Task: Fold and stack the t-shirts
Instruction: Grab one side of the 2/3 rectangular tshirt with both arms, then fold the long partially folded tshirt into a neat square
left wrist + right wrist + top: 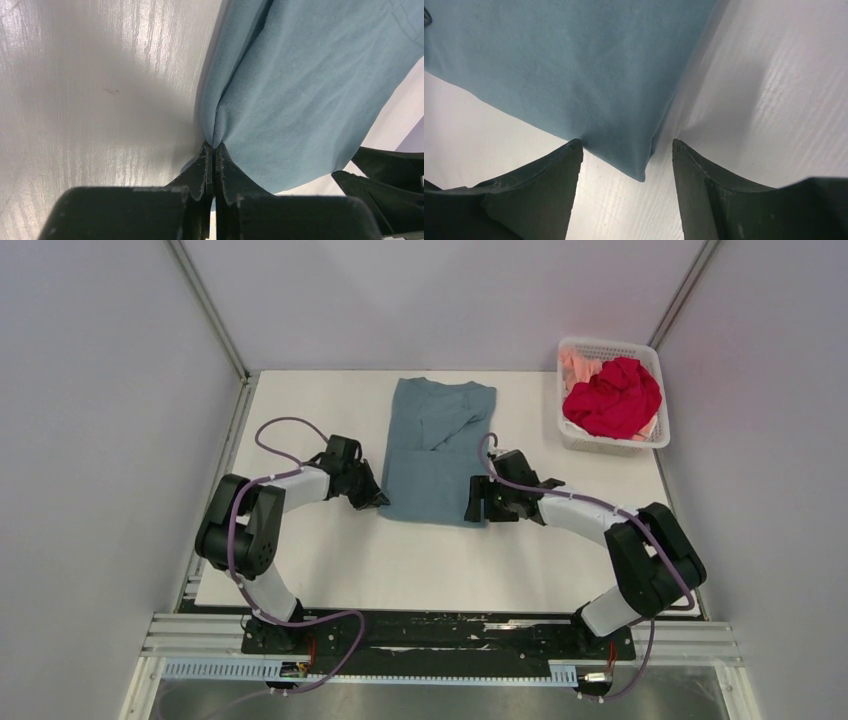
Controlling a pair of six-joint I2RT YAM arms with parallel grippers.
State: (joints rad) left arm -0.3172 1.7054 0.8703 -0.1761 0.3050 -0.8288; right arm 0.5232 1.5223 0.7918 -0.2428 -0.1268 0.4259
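Note:
The dusty teal-blue t-shirt [435, 450] lies on the white table, folded into a long strip running from back to front. My left gripper [377, 499] is shut on its near left corner; in the left wrist view the cloth [300, 85] bunches into the closed fingertips [214, 148]. My right gripper [477, 508] is open at the near right corner; in the right wrist view that corner [634, 160] lies between the spread fingers without touching them. The bright red t-shirt [615, 398] and the pale peach-pink t-shirt [578, 367] lie crumpled in the basket.
The white mesh basket [566, 430] stands at the table's back right corner. Grey walls enclose the table on the left, back and right. The table's front edge [440, 605] runs just before the arm bases.

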